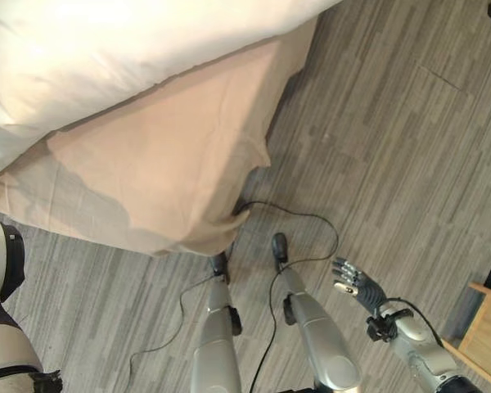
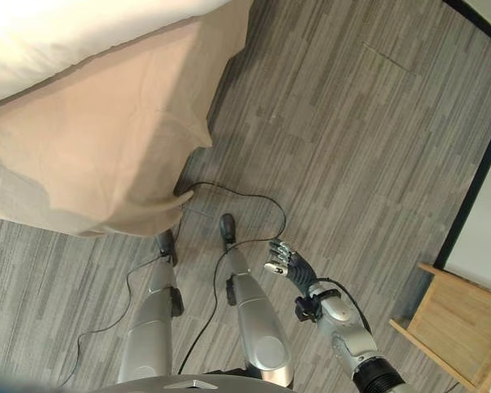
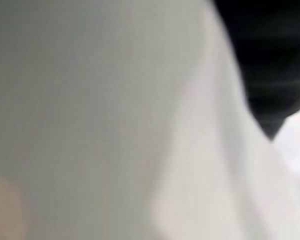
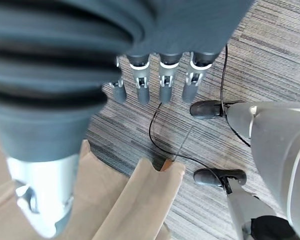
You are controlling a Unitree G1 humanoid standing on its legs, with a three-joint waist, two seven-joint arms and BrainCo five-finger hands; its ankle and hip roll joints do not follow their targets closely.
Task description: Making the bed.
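We're looking down at the bed corner: a white duvet [image 1: 131,49] lies across the top, and a tan skirt [image 1: 172,164] hangs from under it down to the grey plank floor [image 1: 393,147]. The skirt's corner drapes just above the floor, its folds bunching where the two sides meet. Our right hand [image 2: 288,264] hangs low over the floor, well apart from the bed, fingers [image 4: 165,92] relaxed, fully spread and holding nothing. In the left wrist view we see pale cloth [image 3: 115,120] pressed right up close, with the dark cover at one corner; we can't tell what those fingers are doing. A wooden stand [image 2: 458,323] sits off to our right.
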